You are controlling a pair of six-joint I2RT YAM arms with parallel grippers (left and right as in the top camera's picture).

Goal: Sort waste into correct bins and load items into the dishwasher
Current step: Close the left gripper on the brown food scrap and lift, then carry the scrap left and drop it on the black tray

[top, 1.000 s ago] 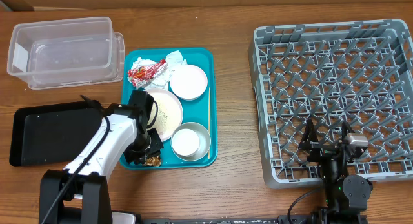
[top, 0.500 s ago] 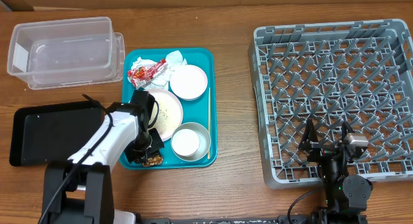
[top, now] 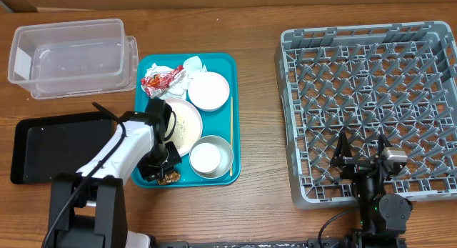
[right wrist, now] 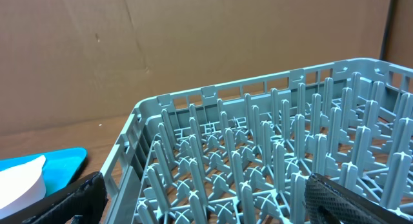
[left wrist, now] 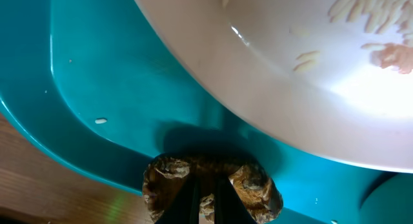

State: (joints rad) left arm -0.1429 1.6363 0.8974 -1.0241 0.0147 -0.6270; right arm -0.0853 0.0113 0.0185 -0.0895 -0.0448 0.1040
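Waste sorting in hand: the left gripper [left wrist: 206,188] is clamped on a crumbly brown food lump [left wrist: 251,182] in the teal plastic serving tray's [left wrist: 97,75] front-left corner, beside the white round dinner plate [left wrist: 290,88], so next probably comes a lift toward a bin, while the right gripper [top: 360,154] gapes at the square grey plastic dish rack's [top: 371,62] near edge.

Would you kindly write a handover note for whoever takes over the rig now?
Left tool shut on a brown food bit in the teal tray, near-left corner.
Right tool open, empty, above the dish rack, front edge.
Plate, white bowl, steel-sided bowl, chopstick, wrapper, napkins: on the tray.
Done: nothing; rack, clear tub, black tray look empty.
Left: bin the waste, rack the dishes.
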